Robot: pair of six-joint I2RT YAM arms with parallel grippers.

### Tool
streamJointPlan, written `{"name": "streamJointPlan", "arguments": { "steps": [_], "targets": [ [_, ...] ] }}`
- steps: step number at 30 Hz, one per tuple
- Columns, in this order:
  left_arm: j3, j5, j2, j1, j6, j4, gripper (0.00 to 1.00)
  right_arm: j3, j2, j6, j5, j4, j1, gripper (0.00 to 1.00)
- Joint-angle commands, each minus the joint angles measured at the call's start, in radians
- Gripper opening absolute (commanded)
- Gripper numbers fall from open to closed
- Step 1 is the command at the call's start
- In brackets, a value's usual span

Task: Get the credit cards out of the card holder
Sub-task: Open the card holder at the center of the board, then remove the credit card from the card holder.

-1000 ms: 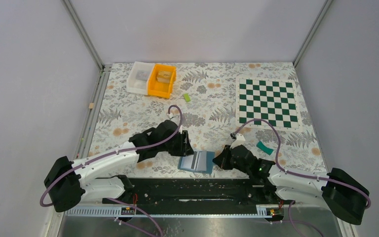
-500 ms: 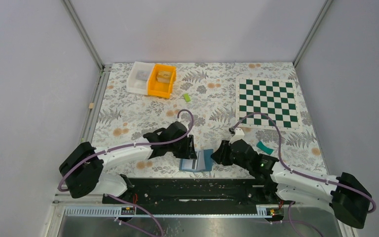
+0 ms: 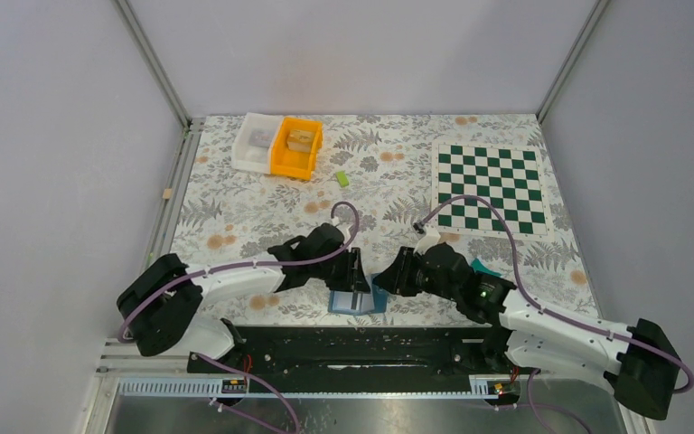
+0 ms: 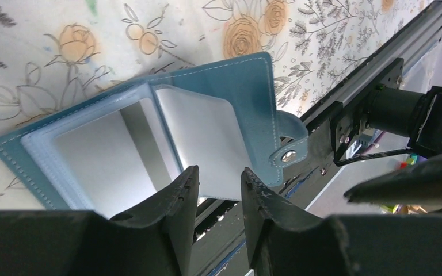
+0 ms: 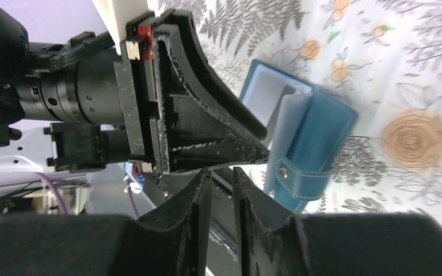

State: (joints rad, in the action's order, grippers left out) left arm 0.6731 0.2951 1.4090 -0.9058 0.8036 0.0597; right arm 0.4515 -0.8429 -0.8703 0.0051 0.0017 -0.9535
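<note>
The left arm has come down toward the blue leather card holder (image 3: 368, 305) since a second ago, while the right arm has risen. The left gripper (image 4: 218, 185) has slid toward the right, and the right gripper (image 5: 221, 183) has swung in from the holder's right side, so the two now nearly meet above it.

The holder lies open on the floral-patterned table cover (image 3: 235, 208), at the near edge just in front of the black rail (image 3: 361, 348). Its clear plastic sleeves (image 4: 201, 144) are fanned out, and its snap strap (image 4: 288, 153) points toward the rail.

The left fingers (image 4: 179, 198) stand a little apart, directly over the near edge of the sleeves, with a clear gap between them. They clamp nothing that I can see. The right fingers (image 5: 198, 195) are parted only by a narrow slot, with nothing in it, and they hang just beside the strap side of the holder.

One teal-green credit card (image 3: 484, 268) lies flat on the table to the right, half hidden by the right arm and well apart from the holder. Whether any card sits inside the sleeves is hard to tell, as they look pale and glossy.

Farther back stand an orange plastic bin (image 3: 296, 149) and a white plastic bin (image 3: 255, 143), touching each other. A small lime-green block (image 3: 342, 178) lies near them, and a green-and-white chessboard mat (image 3: 490, 188) lies at the right.
</note>
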Motion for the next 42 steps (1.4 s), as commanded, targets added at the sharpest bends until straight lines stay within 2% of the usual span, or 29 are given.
{"name": "streamJointPlan", "arguments": {
  "steps": [1, 8, 14, 18, 20, 24, 29, 33, 38, 42],
  "targets": [
    [-0.004, -0.070, -0.083, 0.042, 0.011, 0.043, 0.33, 0.001, -0.079, -0.116, -0.144, 0.208, 0.000, 0.25],
    [-0.073, -0.107, -0.197, 0.157, 0.005, 0.120, 0.33, 0.055, -0.261, -0.171, -0.077, 0.267, -0.099, 0.24],
    [-0.120, -0.064, -0.204, 0.187, 0.011, 0.085, 0.31, 0.113, -0.384, -0.174, 0.057, 0.155, -0.128, 0.24],
    [-0.138, -0.013, -0.189, 0.187, -0.012, 0.042, 0.31, 0.078, -0.403, -0.141, 0.108, 0.139, -0.123, 0.30],
    [-0.138, -0.014, -0.164, 0.186, -0.019, 0.039, 0.31, 0.050, -0.416, -0.120, 0.093, 0.175, -0.112, 0.33],
    [-0.155, 0.005, -0.115, 0.185, -0.021, 0.007, 0.29, -0.041, -0.465, -0.114, -0.013, 0.363, -0.054, 0.38],
    [-0.163, 0.008, -0.069, 0.186, -0.025, -0.010, 0.24, -0.063, -0.520, -0.106, -0.059, 0.426, -0.025, 0.40],
    [-0.173, 0.004, -0.048, 0.185, -0.026, -0.013, 0.18, -0.074, -0.578, -0.114, -0.107, 0.518, -0.015, 0.40],
    [-0.195, 0.007, -0.023, 0.186, -0.023, -0.028, 0.15, -0.115, -0.631, -0.137, -0.142, 0.652, 0.003, 0.38],
    [-0.204, 0.009, -0.009, 0.185, -0.019, -0.033, 0.14, -0.137, -0.648, -0.146, -0.157, 0.711, 0.014, 0.30]
  ]
}}
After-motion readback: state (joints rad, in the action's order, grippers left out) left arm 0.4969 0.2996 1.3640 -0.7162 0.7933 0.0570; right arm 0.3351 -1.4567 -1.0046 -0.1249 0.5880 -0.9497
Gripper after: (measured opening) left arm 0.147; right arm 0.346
